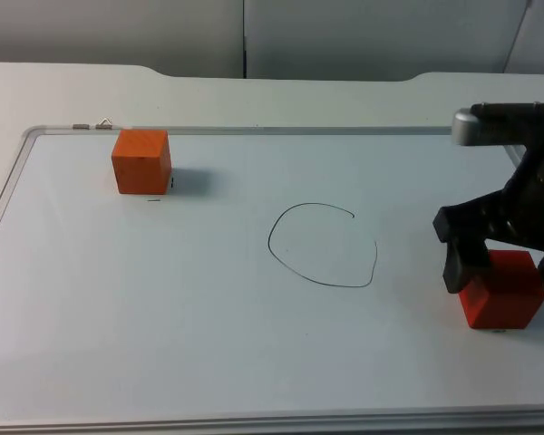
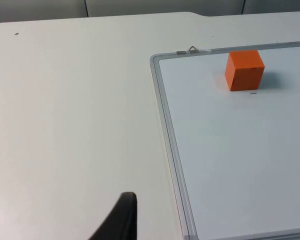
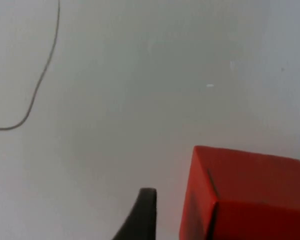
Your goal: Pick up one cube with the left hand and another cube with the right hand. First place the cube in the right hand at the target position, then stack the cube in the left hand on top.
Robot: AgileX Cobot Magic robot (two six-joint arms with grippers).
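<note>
Right pincer low at right of frame, fingers spread around red cube, not yet closed on it. Left pincer waiting off the whiteboard; open. Orange cube untouched at upper left, drawn circle at centre. Pickup step under way, apparently; next: close on red cube, lift. White surface beyond.

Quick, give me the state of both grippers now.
Left gripper: off the whiteboard, waiting; open.
Right gripper: open around the red cube, one finger beside it, not yet gripping.
</note>
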